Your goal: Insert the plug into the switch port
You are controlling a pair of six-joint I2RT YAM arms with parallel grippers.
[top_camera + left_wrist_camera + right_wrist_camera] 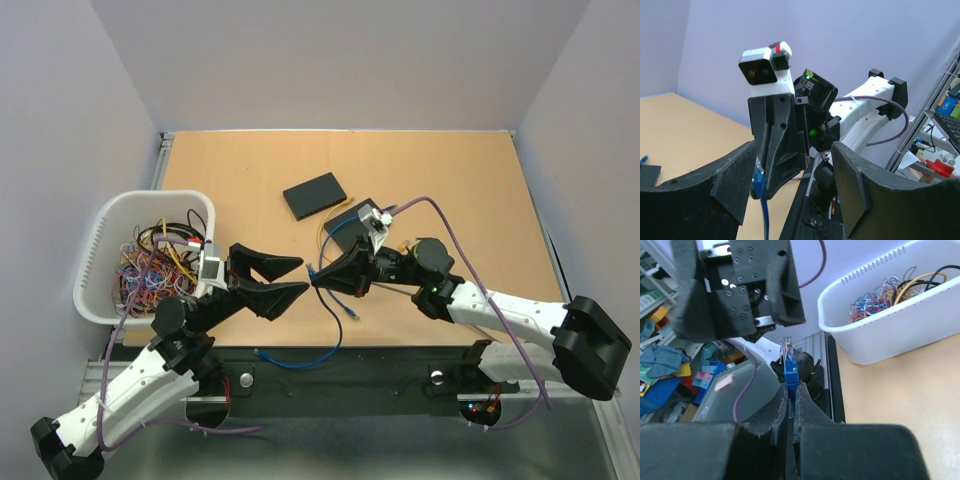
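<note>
Two grippers meet tip to tip above the near middle of the desk (pixel 450 200). Your right gripper (pixel 791 392) is clamped together on the blue boot of the plug (pixel 786 351), whose clear tip stands proud of the fingertips. Your left gripper (pixel 302 275) faces it with its jaws spread apart and nothing between them. The plug is probably light and rigid, with a thin latch tab that could snap, so grip the boot behind the clear head, never the tab. Expect the trailing blue cable (pixel 335 345) to be limp and springy and to tug sideways as you move. Count one held plug, one blue cable looping over the near edge and another ending in a loose plug on the desk, and two flat dark boxes, the far one (pixel 315 195) lying free and the near one (pixel 345 228) partly hidden under your right arm; you cannot tell from here which carries the port. One white basket (pixel 100 235) of tangled wires sits at the left.
</note>
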